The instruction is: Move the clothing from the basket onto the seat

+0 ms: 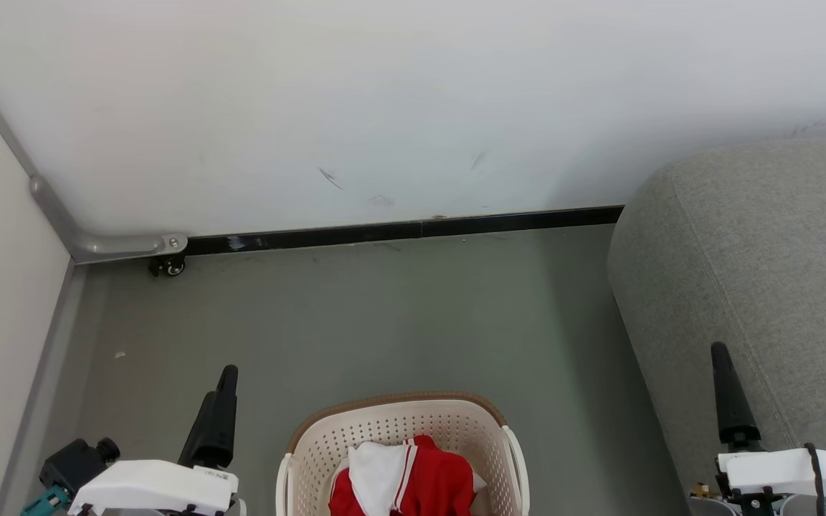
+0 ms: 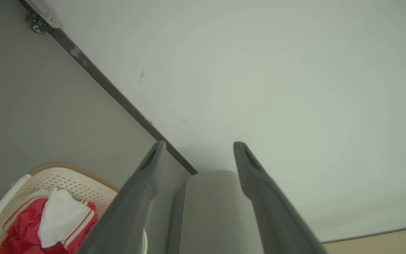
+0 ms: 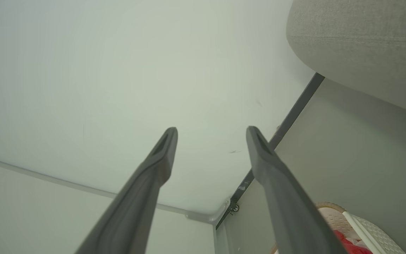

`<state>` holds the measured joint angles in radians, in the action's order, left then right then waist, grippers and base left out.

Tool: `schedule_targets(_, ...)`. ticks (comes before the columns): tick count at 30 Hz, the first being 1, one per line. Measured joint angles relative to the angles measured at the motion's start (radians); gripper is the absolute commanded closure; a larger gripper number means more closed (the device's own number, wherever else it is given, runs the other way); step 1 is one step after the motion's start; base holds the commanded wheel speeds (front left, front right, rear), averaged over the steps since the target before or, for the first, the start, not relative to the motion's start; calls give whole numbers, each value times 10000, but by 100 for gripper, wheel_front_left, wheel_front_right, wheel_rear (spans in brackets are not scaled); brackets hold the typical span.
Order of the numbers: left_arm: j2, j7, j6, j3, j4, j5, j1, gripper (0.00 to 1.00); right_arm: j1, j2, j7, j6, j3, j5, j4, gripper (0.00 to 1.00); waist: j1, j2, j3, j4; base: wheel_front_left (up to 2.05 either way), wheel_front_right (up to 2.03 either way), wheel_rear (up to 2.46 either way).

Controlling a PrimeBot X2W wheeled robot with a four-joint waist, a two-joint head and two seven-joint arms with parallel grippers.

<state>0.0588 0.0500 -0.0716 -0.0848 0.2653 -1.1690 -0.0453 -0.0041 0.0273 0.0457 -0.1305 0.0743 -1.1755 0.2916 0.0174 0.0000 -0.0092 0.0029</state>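
Two open, empty hands: left hand [image 2: 199,144], right hand [image 3: 211,128] flank basket [image 1: 384,424] w/ red clothing [image 1: 436,481]; grey seat [image 1: 743,251] at right.

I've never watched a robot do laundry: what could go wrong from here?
1. The clothing lies bunched in the basket; the open left tool may pinch just one fold, so it might slip.
2. Bare floor separates basket and seat; a drop would likely land there.
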Motion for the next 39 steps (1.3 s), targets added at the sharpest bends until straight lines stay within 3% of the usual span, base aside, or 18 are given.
schedule_targets(5,86,163,201,-330,-92,1039,-20,0,0,4,190,0,-59,918,-19,0,-13,0,-2,4,0,0,0)
schedule_targets(22,288,754,972,-1287,-247,4475,-29,0,0,33,798,0,-217,3916,-42,0,-144,0,42,36,0,0,0)
schedule_targets(39,412,1371,1845,-2004,-138,7400,-28,0,2,65,1340,0,-372,6692,391,0,-166,0,16,21,0,0,0)
